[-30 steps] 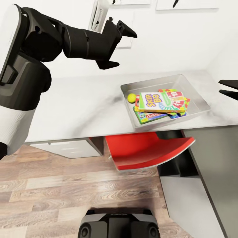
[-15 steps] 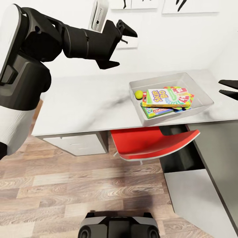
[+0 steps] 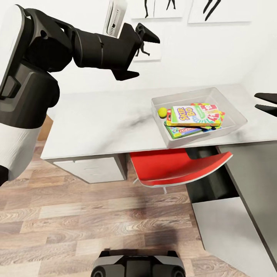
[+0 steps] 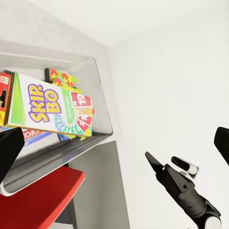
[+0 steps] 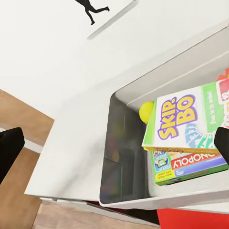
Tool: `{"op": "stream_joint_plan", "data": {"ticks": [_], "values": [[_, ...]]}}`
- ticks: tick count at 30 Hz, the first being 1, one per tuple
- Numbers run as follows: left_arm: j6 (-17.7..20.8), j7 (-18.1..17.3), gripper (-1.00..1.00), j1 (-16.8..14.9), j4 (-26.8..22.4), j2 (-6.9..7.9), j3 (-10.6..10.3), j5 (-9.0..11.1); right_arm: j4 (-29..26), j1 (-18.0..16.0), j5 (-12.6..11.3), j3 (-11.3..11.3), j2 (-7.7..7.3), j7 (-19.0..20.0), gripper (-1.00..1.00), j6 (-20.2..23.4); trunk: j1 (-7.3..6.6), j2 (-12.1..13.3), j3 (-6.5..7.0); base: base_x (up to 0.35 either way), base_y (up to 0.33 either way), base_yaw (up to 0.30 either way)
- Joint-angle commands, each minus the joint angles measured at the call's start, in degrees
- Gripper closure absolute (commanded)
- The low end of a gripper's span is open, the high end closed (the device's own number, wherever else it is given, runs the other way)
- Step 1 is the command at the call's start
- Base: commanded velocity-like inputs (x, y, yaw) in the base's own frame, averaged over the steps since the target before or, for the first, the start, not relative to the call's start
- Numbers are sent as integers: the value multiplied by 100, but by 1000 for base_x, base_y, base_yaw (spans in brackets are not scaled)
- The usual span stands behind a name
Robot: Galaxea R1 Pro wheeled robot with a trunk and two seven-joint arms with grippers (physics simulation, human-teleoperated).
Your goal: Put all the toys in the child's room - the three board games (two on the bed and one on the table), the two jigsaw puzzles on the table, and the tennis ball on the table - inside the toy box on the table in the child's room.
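Toy box (image 3: 235, 115): light grey bin with sloping sides, standing on the pale table (image 3: 104, 123) near its front edge, toward the right end. Contents, stacked:
- Skip-Bo game box (image 3: 194, 115), yellow-green-red, uppermost, lying flat and slightly askew.
- Monopoly box (image 3: 181, 131), beneath it, one corner and the printed strip showing at the near side.
- Jigsaw sheets (image 3: 220, 114), bright jagged edges protruding past the Skip-Bo box on the far and right sides; a blue edge at the bottom, item not identifiable.
- Tennis ball (image 3: 162, 112), yellow-green, on the bin floor in the left far corner, just beside the Skip-Bo box.

Red chair (image 3: 173, 169): tucked under the table below the bin.

Left gripper (image 3: 134, 52): raised well above the table, left of the bin, fingers spread apart, holding nothing.

Right gripper (image 3: 265, 103): at the right edge of the head view, beside the bin, fingers apart, empty.

Wall: white, with framed silhouette pictures (image 3: 219, 9). Floor (image 3: 96, 219): wood planks.
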Motion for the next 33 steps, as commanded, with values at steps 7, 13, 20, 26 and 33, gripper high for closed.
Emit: {"op": "stream_joint_plan", "data": {"ticks": [7,13,20,26,33], "values": [[14,23,-100,-7,0,2,-3,20,3,-6,55,-3,-1,55,-100,22,4,-9,57,-5,6,0],[14,23,-100,-7,0,1,-3,20,3,-5,55,-3,-1,55,-100,22,4,-9,112,-2,32,0],[14,23,-100,-7,0,2,-3,20,3,-5,55,-3,-1,55,-100,22,4,-9,176,-1,159,0],[14,23,-100,-7,-4,2,-3,20,3,-6,55,-3,-1,55,-100,22,4,-9,231,0,241,0],[14,23,-100,-7,-7,1,-3,20,3,-5,55,-3,-1,55,-100,22,4,-9,296,0,215,0]]}}
